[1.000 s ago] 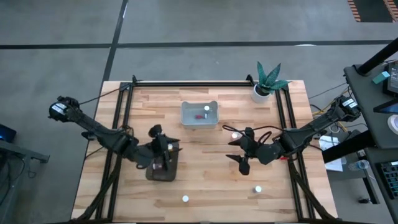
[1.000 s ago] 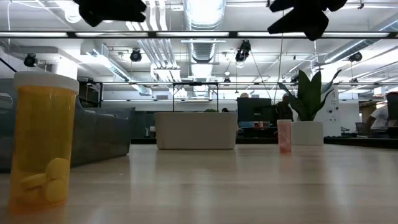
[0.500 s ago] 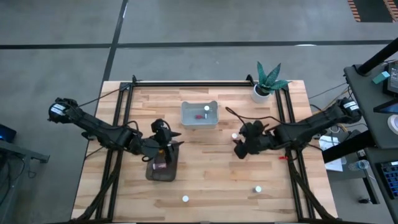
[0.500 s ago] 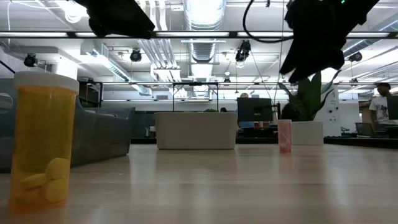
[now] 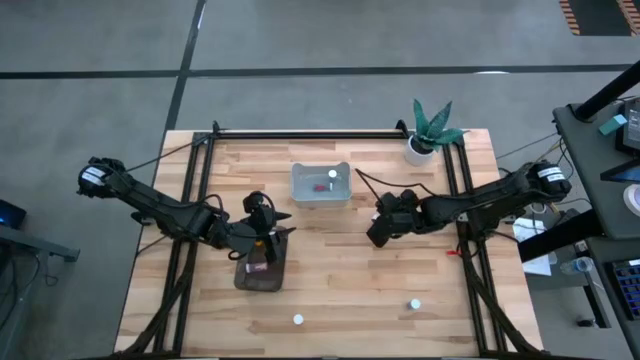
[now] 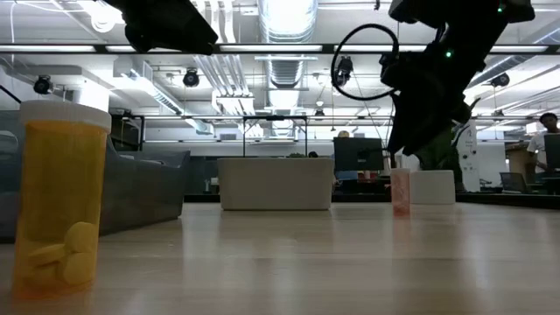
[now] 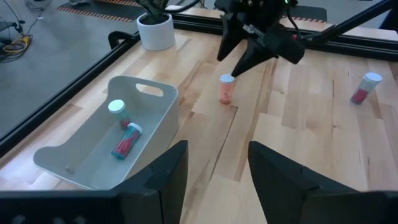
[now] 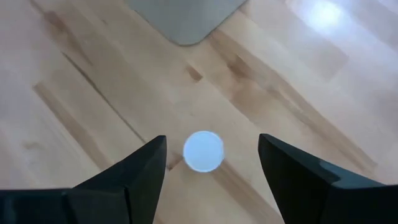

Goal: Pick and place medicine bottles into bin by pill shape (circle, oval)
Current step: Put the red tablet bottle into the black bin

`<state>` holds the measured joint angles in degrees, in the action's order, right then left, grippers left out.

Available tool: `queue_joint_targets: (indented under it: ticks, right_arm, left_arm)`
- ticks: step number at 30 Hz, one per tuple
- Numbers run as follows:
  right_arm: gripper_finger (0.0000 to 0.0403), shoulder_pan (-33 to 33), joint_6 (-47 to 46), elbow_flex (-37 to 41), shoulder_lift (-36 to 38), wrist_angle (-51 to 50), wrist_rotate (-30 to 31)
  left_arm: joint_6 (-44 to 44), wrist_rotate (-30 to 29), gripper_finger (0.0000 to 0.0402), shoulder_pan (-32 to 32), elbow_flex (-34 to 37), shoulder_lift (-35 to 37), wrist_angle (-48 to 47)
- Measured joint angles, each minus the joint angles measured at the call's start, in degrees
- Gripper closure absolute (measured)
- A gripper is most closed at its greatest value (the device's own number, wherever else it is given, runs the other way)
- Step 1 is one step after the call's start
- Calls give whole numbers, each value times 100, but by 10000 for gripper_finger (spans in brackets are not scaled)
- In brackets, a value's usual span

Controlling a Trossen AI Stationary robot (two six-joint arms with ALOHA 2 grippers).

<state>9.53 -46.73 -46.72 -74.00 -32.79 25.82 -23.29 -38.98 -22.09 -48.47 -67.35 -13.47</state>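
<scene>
A small pink bottle with a white cap (image 7: 226,89) stands upright on the table, also in the low view (image 6: 400,191). My right gripper (image 8: 205,165) is open, pointing down above it. Its fingers are still above the cap (image 8: 203,151) without touching. In the high view my right gripper (image 5: 379,231) hides the bottle. My left gripper (image 7: 214,180) is open and empty above the dark bin (image 5: 262,274). The white bin (image 5: 320,186) holds two bottles (image 7: 126,139).
A yellow bottle (image 6: 57,201) stands near the front edge; it shows in the high view (image 5: 298,320). Another bottle (image 5: 414,303) stands toward the front right. A potted plant (image 5: 425,140) stands at the far right corner. Black rails run along the table's sides.
My right gripper has gone toward the table's far edge and a little left, and has come down until it stands over the pink bottle. The bottle has stayed where it was.
</scene>
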Motion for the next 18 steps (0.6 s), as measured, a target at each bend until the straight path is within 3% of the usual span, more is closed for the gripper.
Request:
queue_joint_targets:
  ticks: [18]
  right_arm:
    - [155, -92, 18, 0, -957, 374, -32]
  left_arm:
    - [15, -1, 249, 0, 7, 0, -9]
